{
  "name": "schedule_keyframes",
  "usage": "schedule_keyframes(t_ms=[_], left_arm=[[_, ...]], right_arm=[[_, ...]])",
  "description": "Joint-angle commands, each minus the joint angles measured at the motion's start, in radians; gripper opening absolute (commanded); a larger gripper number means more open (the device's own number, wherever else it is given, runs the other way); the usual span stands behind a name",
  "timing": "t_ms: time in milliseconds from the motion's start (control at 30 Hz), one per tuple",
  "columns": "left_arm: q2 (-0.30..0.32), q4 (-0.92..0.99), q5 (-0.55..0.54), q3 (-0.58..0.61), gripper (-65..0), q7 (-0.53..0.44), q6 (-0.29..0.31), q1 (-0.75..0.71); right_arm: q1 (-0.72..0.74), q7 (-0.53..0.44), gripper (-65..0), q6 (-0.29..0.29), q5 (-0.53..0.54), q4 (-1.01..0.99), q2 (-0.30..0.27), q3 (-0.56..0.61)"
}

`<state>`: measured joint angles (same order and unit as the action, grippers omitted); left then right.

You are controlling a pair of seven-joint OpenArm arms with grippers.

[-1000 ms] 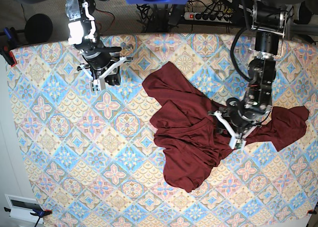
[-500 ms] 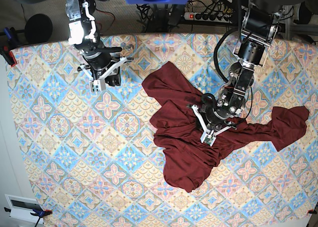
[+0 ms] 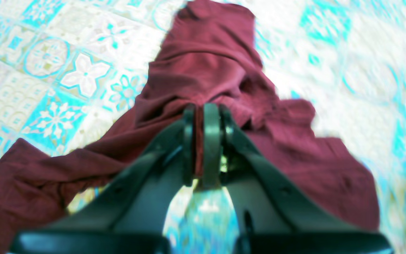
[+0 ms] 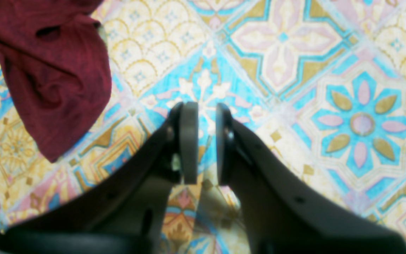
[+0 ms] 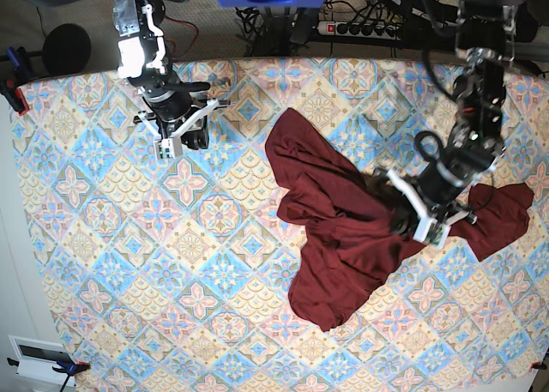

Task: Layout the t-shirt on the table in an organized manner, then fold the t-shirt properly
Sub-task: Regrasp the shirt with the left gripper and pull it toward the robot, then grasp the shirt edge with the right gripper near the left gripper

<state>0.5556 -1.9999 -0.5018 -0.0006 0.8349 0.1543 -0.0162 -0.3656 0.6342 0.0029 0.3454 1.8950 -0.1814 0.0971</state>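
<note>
The dark maroon t-shirt point(image 5: 343, 238) lies crumpled right of the middle of the patterned table point(image 5: 103, 238), one part reaching out to the far right point(image 5: 506, 212). My left gripper point(image 5: 410, 216) is shut on a fold of the t-shirt; in the left wrist view the gripper point(image 3: 201, 109) pinches a thin ridge of the t-shirt point(image 3: 206, 63), which trails away from it. My right gripper point(image 5: 184, 135) hovers over bare table at the back left, apart from the shirt. Its fingers point(image 4: 189, 141) stand slightly apart around nothing, with a corner of the t-shirt point(image 4: 55, 77) to their left.
A power strip point(image 5: 360, 27) and cables lie behind the table's back edge. Clamps point(image 5: 13, 87) hold the cloth at the left edge. A small white box point(image 5: 39, 358) sits off the front left corner.
My left gripper reached left into the heap, shut on the cloth and pulled back right, dragging the shirt's middle rightwards. The right arm stayed put.
</note>
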Motion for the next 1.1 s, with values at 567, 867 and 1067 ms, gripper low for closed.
schedule_keyframes(t_ms=[567, 867, 1067], left_arm=[[0.076, 0.064, -0.054, -0.088, -64.8, -0.013, -0.005, -0.462], [0.077, 0.084, -0.064, -0.177, -64.8, 0.037, -0.005, -0.483], [0.008, 0.083, -0.065, -0.419, -64.8, 0.039, -0.005, -0.480]], right_arm=[[0.086, -0.017, -56.7, 0.174, 0.005, -0.036, 0.000, 0.157], [0.184, -0.017, -56.4, 0.174, 0.004, -0.102, 0.016, 0.217], [0.251, -0.017, -50.5, 0.174, -0.002, -0.150, 0.032, 0.298]])
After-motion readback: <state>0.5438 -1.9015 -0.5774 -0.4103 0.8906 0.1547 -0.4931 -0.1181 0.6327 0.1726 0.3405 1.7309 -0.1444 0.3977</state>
